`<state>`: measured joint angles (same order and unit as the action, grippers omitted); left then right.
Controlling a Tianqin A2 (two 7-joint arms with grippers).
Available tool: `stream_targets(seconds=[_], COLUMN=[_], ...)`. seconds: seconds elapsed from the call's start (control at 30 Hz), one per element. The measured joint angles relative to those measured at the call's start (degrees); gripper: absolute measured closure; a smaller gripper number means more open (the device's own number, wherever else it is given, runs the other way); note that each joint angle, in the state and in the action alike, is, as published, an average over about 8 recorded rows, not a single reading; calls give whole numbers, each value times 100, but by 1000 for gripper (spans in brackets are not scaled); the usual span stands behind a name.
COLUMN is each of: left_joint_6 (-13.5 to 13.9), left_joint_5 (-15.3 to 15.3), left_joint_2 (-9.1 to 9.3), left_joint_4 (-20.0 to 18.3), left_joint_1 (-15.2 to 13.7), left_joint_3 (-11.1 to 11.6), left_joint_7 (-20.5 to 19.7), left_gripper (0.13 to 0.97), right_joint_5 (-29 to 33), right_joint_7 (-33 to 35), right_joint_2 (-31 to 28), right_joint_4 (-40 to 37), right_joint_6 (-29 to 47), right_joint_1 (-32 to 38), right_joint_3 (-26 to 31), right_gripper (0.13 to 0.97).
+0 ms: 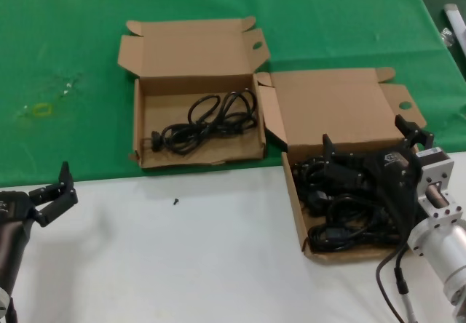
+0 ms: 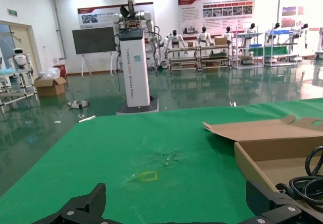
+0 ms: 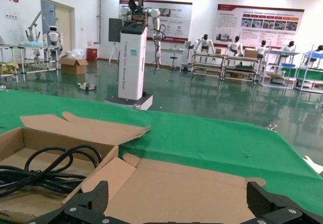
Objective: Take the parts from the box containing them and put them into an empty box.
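Tabletop: right gripper (image 1: 368,164) fingers spread above parts (image 1: 342,214); left gripper (image 1: 52,194) fingers spread.

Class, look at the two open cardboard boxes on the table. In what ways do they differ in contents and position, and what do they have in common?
The left box holds one loose black cord; the right box is crowded with a pile of cords. The left box lies wholly on the green cloth; the right box sits nearer the robot, partly on the white surface. The right gripper is over the right box; nothing is over the left. Both are shallow brown cartons with lids open.
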<state>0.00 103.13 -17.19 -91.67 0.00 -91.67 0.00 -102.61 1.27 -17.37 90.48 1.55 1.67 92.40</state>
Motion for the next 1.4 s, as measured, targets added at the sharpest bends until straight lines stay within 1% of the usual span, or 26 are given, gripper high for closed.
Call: stream_targets(seconds=[1.4], left_joint_6=[0], left_joint_5=[0], left_joint_2=[0], left_joint_4=[0], left_joint_1=[0], left_joint_3=[0], left_joint_7=[0], left_gripper=[132], right_joint_5=[0], right_joint_7=[0], right_joint_2=[0], right_joint_4=[0], right_joint_6=[0], right_joint_1=[0], right_joint_3=[0], right_gripper=[129])
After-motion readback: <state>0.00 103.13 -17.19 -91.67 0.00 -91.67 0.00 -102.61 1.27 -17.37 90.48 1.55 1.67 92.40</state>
